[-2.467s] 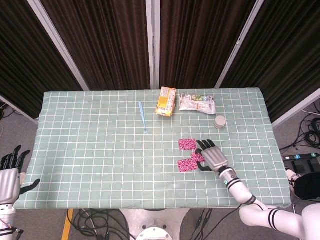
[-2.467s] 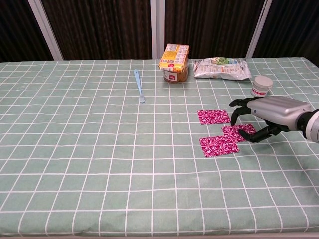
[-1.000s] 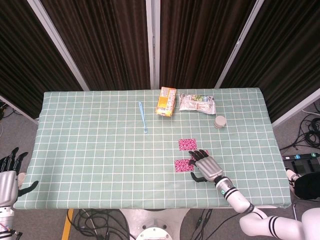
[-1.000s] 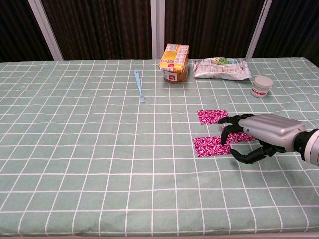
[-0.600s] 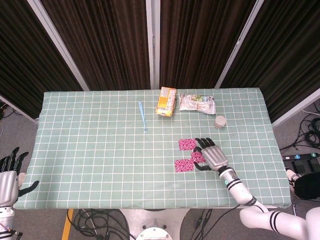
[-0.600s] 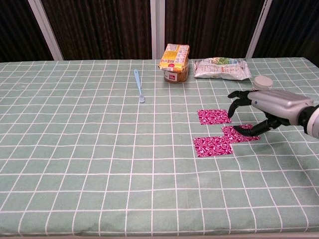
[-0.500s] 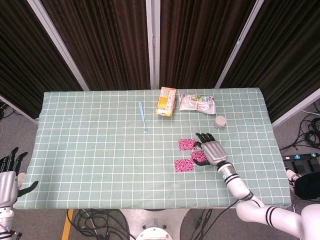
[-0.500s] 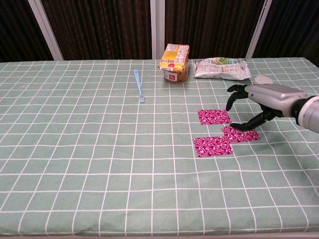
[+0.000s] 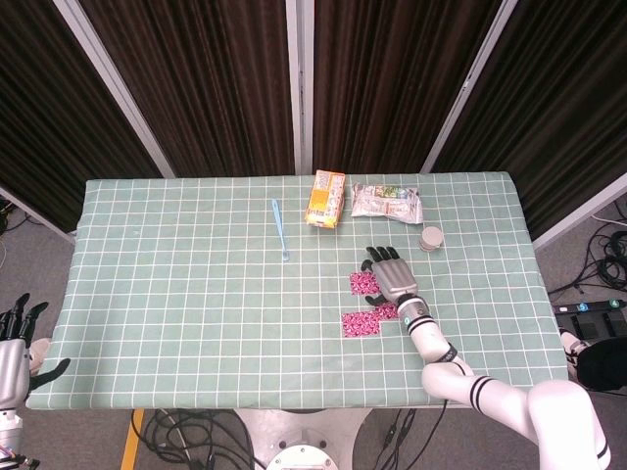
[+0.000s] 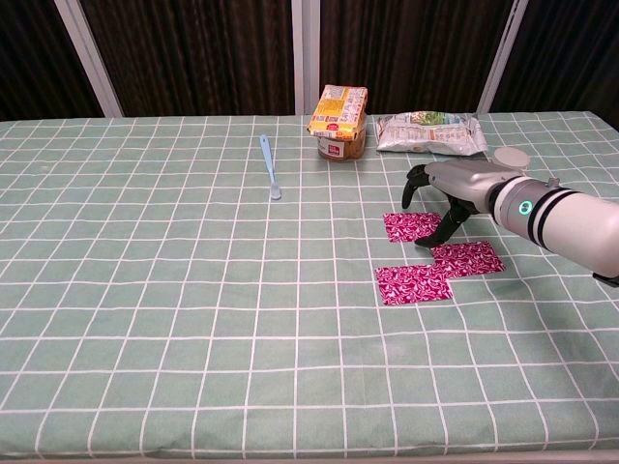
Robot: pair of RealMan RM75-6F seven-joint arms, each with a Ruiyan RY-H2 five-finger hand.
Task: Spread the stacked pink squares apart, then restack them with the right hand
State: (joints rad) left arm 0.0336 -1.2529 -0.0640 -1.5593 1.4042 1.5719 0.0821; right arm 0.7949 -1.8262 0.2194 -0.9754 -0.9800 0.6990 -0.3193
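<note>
Three pink patterned squares lie apart on the green checked cloth: a far one [image 10: 408, 225] [image 9: 362, 284], a near left one [image 10: 413, 284] [image 9: 361, 324] and a right one [image 10: 468, 258] [image 9: 389, 311]. The right one touches the near left one at a corner. My right hand [image 10: 447, 190] [image 9: 390, 275] arches over the far square's right edge, fingers spread and pointing down, holding nothing. The thumb tip reaches down between the far and right squares. My left hand [image 9: 16, 345] hangs off the table's front left corner, fingers apart and empty.
A blue spoon-like stick [image 10: 270, 179] lies mid-table to the left. An orange box [image 10: 338, 108] and a snack packet [image 10: 430, 133] stand at the back. A small white jar [image 10: 510, 156] sits just behind my right forearm.
My right hand has lifted off the right square and swung left and away, now over the far square. The near left square has slid a little to the left. My left hand has hardly moved.
</note>
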